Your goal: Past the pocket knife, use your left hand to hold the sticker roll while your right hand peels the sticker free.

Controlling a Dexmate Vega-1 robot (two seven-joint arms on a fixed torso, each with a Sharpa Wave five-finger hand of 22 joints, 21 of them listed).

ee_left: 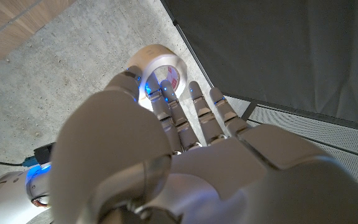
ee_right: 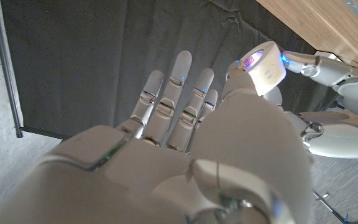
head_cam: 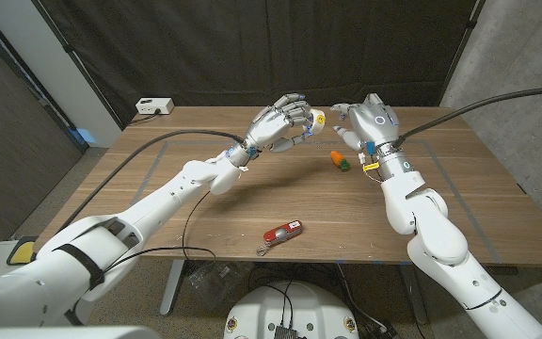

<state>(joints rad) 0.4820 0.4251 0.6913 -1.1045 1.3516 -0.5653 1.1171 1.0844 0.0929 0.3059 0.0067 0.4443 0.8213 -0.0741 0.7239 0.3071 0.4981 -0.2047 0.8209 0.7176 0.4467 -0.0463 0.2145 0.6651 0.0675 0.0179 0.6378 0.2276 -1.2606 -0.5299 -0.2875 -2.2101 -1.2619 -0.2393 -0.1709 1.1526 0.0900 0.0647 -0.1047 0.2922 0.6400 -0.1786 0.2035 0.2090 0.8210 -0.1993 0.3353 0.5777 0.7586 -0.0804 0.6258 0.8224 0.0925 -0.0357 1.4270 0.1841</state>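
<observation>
Both hands are raised above the far middle of the table. My left hand [head_cam: 280,124] grips the white sticker roll [head_cam: 318,118] in its fingertips. In the left wrist view the left hand [ee_left: 185,155] closes its fingers around the roll [ee_left: 163,65], whose core has red print. My right hand [head_cam: 370,118] is just right of the roll with its fingers straight and apart. In the right wrist view the right hand [ee_right: 185,143] brings its thumb near the roll [ee_right: 265,67], which my left hand [ee_right: 340,74] holds. The red pocket knife [head_cam: 280,233] lies near the table's front edge.
A small orange toy carrot with a green top lies on the wooden table [head_cam: 205,217] below the right hand. A white box [head_cam: 155,106] sits at the back left corner. Dark curtains hang behind the table.
</observation>
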